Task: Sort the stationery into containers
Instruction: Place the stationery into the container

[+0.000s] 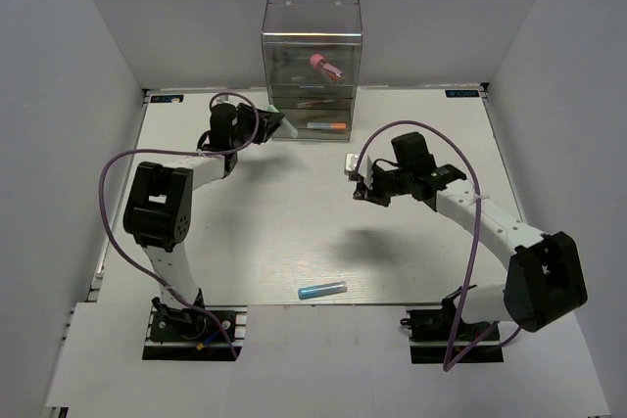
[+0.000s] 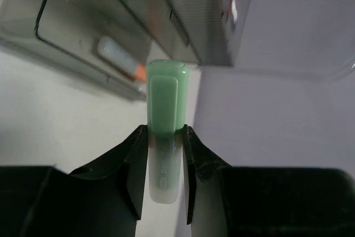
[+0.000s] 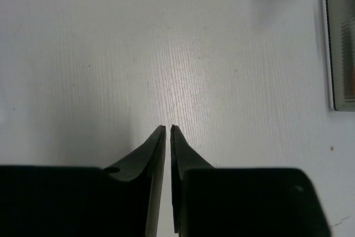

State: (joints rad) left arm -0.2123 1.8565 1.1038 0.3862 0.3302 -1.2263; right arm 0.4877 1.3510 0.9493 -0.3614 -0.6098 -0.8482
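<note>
At the far edge of the worktop, about midway along it, stands the clear drawer box, tall and dark-tinted further down. A pink-red tube lies in an upper drawer and an orange-and-grey marker in a lower one. Just in front of the box's left corner, the left gripper is clamped on a mint-green marker — the cap end points out past the fingertips toward the drawers, and the pale barrel is pinched between the two black fingers. A light blue marker lies alone close to the near edge, near the middle, well apart from both arms. The right gripper hangs over bare worktop right of centre, its jaws drawn almost together with nothing between them. The worktop is white and matte with a faint grain, catching a soft glare — a blurred shadow lies under the right arm. Plain pale grey walls close it in on the left, far and right sides.
</note>
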